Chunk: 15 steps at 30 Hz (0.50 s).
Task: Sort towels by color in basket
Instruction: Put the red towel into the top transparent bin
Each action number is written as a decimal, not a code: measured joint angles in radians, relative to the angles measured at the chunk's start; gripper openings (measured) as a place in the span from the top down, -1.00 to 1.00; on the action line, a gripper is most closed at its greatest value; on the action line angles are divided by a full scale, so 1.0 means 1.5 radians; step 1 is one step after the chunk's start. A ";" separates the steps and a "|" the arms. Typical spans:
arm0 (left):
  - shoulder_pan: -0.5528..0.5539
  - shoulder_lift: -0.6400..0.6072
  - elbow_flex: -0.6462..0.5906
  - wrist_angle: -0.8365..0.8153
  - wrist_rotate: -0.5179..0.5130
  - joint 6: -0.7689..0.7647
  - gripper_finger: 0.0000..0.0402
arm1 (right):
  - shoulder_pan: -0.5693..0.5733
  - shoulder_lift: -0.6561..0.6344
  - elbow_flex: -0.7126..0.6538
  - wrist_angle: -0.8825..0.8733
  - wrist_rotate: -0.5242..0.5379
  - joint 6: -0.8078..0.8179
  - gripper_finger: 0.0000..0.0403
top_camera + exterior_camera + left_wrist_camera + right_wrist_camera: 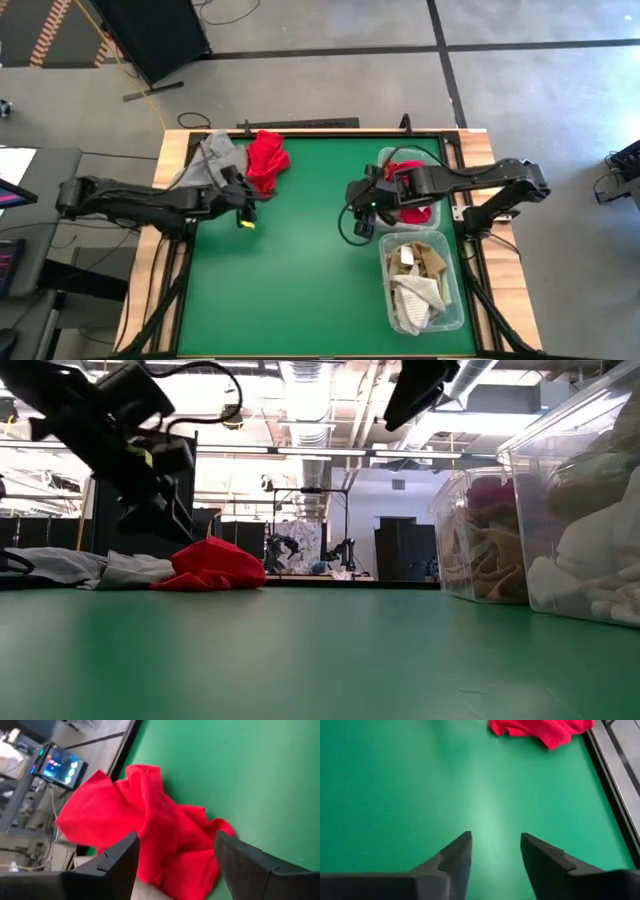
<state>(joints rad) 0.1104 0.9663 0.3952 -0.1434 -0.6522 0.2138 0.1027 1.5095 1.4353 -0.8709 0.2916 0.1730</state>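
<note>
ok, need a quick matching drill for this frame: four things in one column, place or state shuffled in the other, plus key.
Column 1
1. red towel
2. grey towel
3. left gripper
4. right gripper

Column 2
A. open and empty over bare green mat, beside the bins
B. on the mat at the far edge, next to the grey one
C. open, fingers either side of red cloth
D. at the table's far left corner, partly under the left arm

Pairs: 1-B, 2-D, 3-C, 4-A

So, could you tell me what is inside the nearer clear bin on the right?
The nearer bin holds tan-brown towels and white checked towels; anything beneath them is covered.
</note>
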 joint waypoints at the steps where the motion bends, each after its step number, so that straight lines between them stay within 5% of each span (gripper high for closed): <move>1: 0.005 0.019 0.009 0.000 0.006 0.012 -0.23 | 0.002 0.003 0.000 0.001 0.000 -0.001 -0.01; 7: 0.043 0.141 0.077 0.005 0.021 0.055 -0.34 | 0.014 0.025 0.000 0.012 0.001 -0.016 -0.18; 11: 0.086 0.221 0.119 -0.008 0.114 0.056 -0.44 | 0.017 0.034 0.000 0.034 0.001 -0.021 -0.19; 15: 0.134 0.305 0.154 -0.020 0.136 0.042 -0.49 | 0.023 0.042 0.000 0.039 0.002 -0.026 -0.19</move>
<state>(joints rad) 0.3111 1.4231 0.6263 -0.1736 -0.4489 0.2774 0.1375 1.5728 1.4353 -0.8131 0.2943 0.1333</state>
